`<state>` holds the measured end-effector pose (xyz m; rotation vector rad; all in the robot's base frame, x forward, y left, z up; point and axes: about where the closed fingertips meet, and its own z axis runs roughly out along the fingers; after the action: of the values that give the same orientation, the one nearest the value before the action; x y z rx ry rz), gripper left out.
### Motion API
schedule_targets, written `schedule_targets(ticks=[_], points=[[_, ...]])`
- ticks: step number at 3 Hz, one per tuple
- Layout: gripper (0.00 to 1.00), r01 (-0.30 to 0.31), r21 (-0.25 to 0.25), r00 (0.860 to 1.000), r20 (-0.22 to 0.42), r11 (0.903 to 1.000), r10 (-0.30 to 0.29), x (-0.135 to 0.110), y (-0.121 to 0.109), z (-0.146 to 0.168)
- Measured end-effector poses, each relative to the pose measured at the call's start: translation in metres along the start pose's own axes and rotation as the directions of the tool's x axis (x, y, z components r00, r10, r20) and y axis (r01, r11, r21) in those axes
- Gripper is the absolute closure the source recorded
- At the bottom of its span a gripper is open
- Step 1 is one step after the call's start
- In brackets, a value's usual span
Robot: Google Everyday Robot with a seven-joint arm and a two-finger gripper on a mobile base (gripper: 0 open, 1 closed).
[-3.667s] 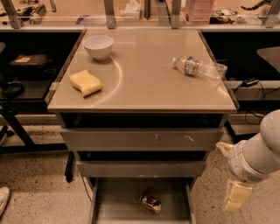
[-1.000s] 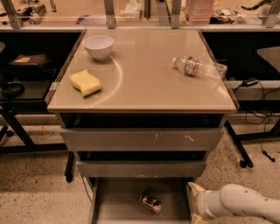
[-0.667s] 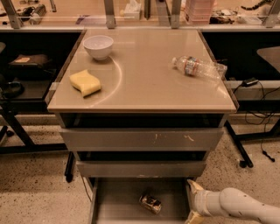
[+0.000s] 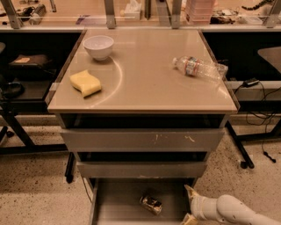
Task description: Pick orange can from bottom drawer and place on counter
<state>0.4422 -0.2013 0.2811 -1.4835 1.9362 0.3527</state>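
Observation:
The orange can (image 4: 151, 204) lies on its side on the grey floor of the open bottom drawer (image 4: 118, 206), near its middle. The beige counter (image 4: 145, 83) tops the grey drawer cabinet. My gripper (image 4: 189, 204) is low at the drawer's right side, to the right of the can and apart from it. One cream fingertip (image 4: 190, 191) points up-left and a second shows at the frame's bottom edge. The white forearm runs off to the lower right.
On the counter are a white bowl (image 4: 98, 46), a yellow sponge (image 4: 85, 83) and a clear plastic bottle (image 4: 199, 68) lying on its side. Two upper drawers (image 4: 142, 139) are partly pulled out. A cluttered bench (image 4: 145, 13) runs behind. Cables (image 4: 259, 123) lie at right.
My arm has swung down from beside the cabinet's right to the bottom drawer's level, and over the last second crept slightly lower and left toward the can. The can has not moved.

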Motion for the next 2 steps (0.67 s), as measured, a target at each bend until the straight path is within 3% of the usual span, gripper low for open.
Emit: schedule_targets(ticks=[1,2], points=[[0.00,0.005,-0.058,1.000,0.014,0.9983,-0.004,0.003,0.015,0.020],[0.00,-0.018,-0.122,0.999,0.038,0.9924,0.023,0.011,0.033,0.068]])
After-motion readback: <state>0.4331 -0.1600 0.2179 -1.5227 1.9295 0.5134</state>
